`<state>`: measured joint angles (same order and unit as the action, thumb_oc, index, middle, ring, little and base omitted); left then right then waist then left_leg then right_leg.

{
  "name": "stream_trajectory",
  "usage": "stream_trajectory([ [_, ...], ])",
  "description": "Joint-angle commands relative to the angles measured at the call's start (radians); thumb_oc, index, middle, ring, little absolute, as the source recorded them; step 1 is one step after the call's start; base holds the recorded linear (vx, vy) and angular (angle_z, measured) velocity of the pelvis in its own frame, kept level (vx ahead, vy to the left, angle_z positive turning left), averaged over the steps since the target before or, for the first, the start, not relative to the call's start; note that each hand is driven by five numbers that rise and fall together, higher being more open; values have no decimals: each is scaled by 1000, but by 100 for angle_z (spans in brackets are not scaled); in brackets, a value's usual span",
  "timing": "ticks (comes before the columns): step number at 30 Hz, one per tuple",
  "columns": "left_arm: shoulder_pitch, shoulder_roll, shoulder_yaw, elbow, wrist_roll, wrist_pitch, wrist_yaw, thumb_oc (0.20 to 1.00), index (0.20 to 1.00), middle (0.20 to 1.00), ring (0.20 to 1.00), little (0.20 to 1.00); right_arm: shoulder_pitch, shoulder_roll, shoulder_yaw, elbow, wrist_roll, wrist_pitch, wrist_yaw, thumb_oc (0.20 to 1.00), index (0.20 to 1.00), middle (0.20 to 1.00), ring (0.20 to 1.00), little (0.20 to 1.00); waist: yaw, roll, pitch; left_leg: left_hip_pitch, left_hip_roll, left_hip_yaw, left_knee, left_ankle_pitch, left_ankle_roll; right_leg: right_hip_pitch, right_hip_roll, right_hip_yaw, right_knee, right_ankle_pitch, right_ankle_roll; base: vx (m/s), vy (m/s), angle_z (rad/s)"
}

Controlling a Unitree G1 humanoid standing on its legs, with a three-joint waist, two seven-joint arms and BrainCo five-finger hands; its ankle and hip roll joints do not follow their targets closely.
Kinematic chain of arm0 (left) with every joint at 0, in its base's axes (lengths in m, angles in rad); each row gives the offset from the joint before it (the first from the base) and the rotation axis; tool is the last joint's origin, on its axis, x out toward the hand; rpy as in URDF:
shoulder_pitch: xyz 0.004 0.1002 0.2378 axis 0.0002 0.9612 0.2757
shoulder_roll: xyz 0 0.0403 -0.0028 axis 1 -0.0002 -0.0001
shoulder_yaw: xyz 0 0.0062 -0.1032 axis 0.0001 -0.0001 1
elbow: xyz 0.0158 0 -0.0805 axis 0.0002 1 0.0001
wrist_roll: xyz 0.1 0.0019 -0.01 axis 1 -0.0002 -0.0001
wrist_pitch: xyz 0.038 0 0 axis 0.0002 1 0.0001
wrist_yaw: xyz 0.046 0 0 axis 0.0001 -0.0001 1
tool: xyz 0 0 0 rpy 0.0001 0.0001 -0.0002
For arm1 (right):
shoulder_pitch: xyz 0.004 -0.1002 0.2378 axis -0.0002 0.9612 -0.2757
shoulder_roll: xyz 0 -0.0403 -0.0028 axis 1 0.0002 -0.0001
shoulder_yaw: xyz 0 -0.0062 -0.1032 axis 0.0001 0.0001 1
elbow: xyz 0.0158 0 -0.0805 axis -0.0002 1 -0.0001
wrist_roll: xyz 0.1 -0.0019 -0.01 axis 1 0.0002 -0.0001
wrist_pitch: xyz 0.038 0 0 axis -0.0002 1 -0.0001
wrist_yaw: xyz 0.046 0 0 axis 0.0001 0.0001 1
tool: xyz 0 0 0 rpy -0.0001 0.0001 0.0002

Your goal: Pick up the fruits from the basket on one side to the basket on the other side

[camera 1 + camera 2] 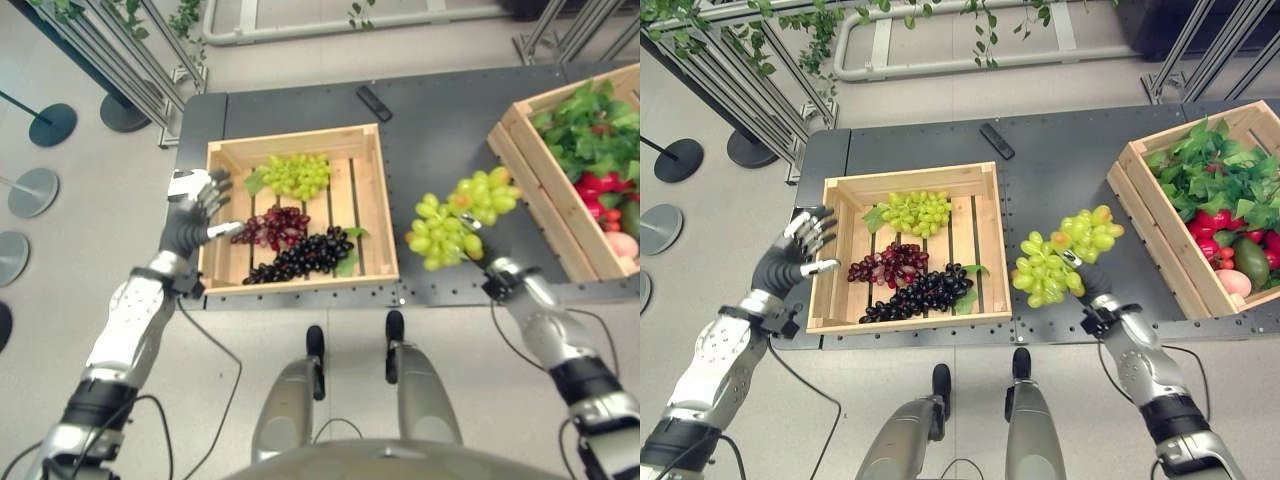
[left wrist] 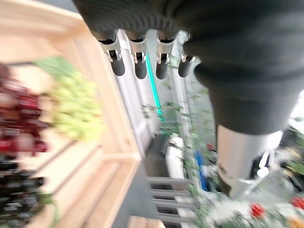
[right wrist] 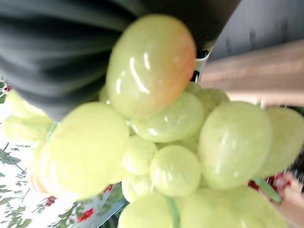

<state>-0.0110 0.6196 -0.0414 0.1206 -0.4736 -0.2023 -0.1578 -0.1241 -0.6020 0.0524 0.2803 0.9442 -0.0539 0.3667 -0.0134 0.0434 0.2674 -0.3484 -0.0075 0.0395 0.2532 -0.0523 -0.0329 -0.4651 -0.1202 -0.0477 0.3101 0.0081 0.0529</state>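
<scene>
1. Nearest, we list the right hand (image 1: pixel 1087 283), low and right of centre, its fingers hidden under a green grape bunch (image 1: pixel 1065 255) held up over the dark table (image 1: pixel 1060 150). We judge the hand closed on the bunch, since the bunch rides above the wrist and clear of the tabletop.
2. Risk, item one: the bunch sits between the two crates, over bare table. It is bulky and lumpy, so a slack hold could let it slide off and drop short of either crate.
3. Left hand (image 1: pixel 192 210): fingers spread and holding nothing, over the near-left rim of the left crate (image 1: pixel 300 142). Risk: it could knock that rim and shift the crate.
4. Left crate contents, near to far: black grapes (image 1: pixel 300 255), red grapes (image 1: pixel 275 225), a second green bunch (image 1: pixel 295 173).
5. Right crate (image 1: pixel 1140 200), at the right edge: leafy greens (image 1: pixel 1220 170), red fruit (image 1: pixel 1210 225) and other produce heaped inside. Risk: little free room shows, so a bunch set on the heap may roll back over the near wall.
6. Farthest: a small black remote (image 1: pixel 996 140) at the far table edge, well apart from the work.
</scene>
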Motion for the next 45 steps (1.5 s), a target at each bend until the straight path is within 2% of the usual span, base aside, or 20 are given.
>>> stream_trajectory([
  [1, 4, -1, 49, 31, 81, -32, 13, 1000, 1000, 1000, 1000, 1000, -22, -12, -52, -105, -31, -71, 16, 200, 200, 200, 200, 200, -21, -36, -26, 31, -44, 17, -31, 7, 47, 74, 12, -4, -32, 18, 53, 33, 36, -8],
  [8, 38, -38, 58, 189, 185, -27, 38, 1000, 1000, 1000, 1000, 1000, 31, -20, -130, -108, -41, -76, 13, 200, 200, 200, 200, 200, -35, -53, -31, 67, -40, 35, -37, -6, 53, 105, 16, 6, -36, 10, 57, 49, 29, -8],
  [11, 33, -86, 63, 334, 211, -24, 78, 1000, 1000, 1000, 1000, 1000, 56, -14, -157, -118, -41, -89, 11, 200, 200, 200, 200, 200, -44, -63, -47, 86, -36, 44, -42, -13, 52, 120, 22, 13, -44, 6, 58, 51, 1, -10],
  [17, 24, -154, 38, 516, 257, -20, 127, 1000, 1000, 1000, 1000, 1000, 99, 13, -188, -120, -65, -117, -25, 200, 200, 200, 200, 200, -55, -73, -72, 122, -28, 52, -64, -15, 47, 150, 29, 15, -65, 3, 59, 49, -9, -11],
  [23, 6, -200, 14, 661, 283, -20, 169, 1000, 1000, 1000, 1000, 1000, 129, 27, -182, -134, -95, -141, -47, 200, 200, 200, 200, 200, -61, -82, -88, 155, -25, 51, -87, -9, 44, 184, 33, 13, -82, 1, 60, 46, -22, -4],
  [25, 3, -222, -2, 750, 305, -9, 172, 1000, 1000, 1000, 1000, 1000, 140, 24, -176, -139, -107, -145, -53, 200, 200, 200, 200, 200, -63, -85, -98, 167, -25, 48, -98, -6, 42, 194, 34, 8, -86, 0, 61, 30, -16, -4],
  [30, 12, -242, -18, 840, 365, 8, 190, 1000, 1000, 1000, 1000, 1000, 145, 22, -174, -150, -122, -159, -65, 200, 200, 200, 200, 200, -62, -87, -109, 177, -26, 47, -97, -11, 41, 208, 33, 5, -90, -4, 60, 27, -8, -1],
  [35, 26, -245, -23, 853, 399, 7, 193, 1000, 1000, 1000, 1000, 1000, 147, 22, -179, -158, -129, -169, -77, 200, 200, 200, 200, 200, -59, -86, -119, 181, -29, 46, -96, -16, 43, 216, 31, 0, -95, -5, 62, 0, 0, 0],
  [41, 34, -247, -3, 789, 314, -12, 202, 1000, 1000, 1000, 1000, 1000, 148, 32, -177, -150, -135, -175, -98, 200, 200, 200, 200, 200, -52, -86, -127, 180, -32, 41, -97, -16, 45, 219, 28, -4, -95, -2, 64, 0, -1, 1],
  [45, 38, -242, 16, 666, 242, -53, 216, 1000, 1000, 1000, 1000, 1000, 149, 44, -177, -150, -132, -180, -101, 200, 200, 200, 200, 200, -46, -86, -133, 181, -35, 37, -101, -16, 45, 220, 27, -7, -98, -2, 64, 2, 1, 3],
])
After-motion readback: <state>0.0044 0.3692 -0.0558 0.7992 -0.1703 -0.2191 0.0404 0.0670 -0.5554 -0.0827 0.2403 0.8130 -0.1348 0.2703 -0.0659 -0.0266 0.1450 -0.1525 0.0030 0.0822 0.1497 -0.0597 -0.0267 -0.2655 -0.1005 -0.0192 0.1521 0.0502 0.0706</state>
